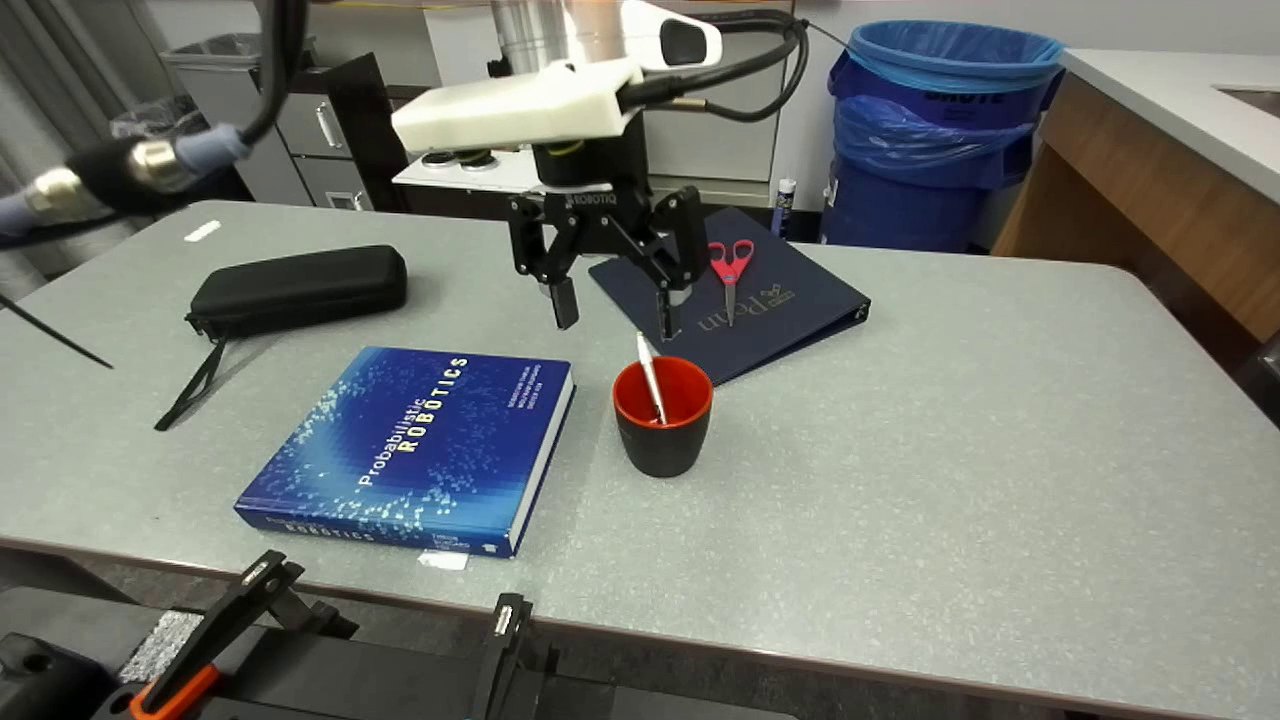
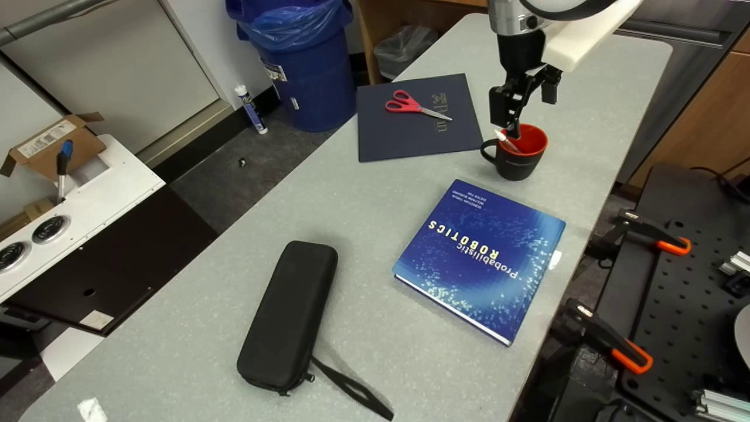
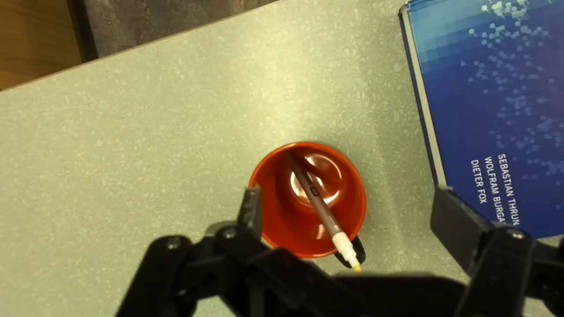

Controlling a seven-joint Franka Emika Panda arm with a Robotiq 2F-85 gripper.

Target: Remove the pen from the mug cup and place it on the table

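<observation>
The mug cup (image 1: 664, 448) stands upright on the grey table (image 1: 930, 480), with a red inside and a dark outside. It also shows in an exterior view (image 2: 518, 167), where its handle is visible, and in the wrist view (image 3: 282, 220). The whitish pen (image 1: 650, 378) leans inside the mug, its white end with a yellowish tip rising past the rim above the handle; the wrist view shows the pen too (image 3: 326, 215). My gripper (image 1: 618, 308) is open and empty above the mug. In the wrist view its fingers (image 3: 352, 215) are wide apart, with the pen's tip between them.
A blue book (image 1: 420, 450) lies beside the mug. A dark folder (image 1: 790, 310) with red-handled scissors (image 1: 731, 268) on it lies behind the mug. A black case (image 1: 300, 290) with a strap lies farther along the table. Clamps (image 1: 505, 640) stand at the near table edge.
</observation>
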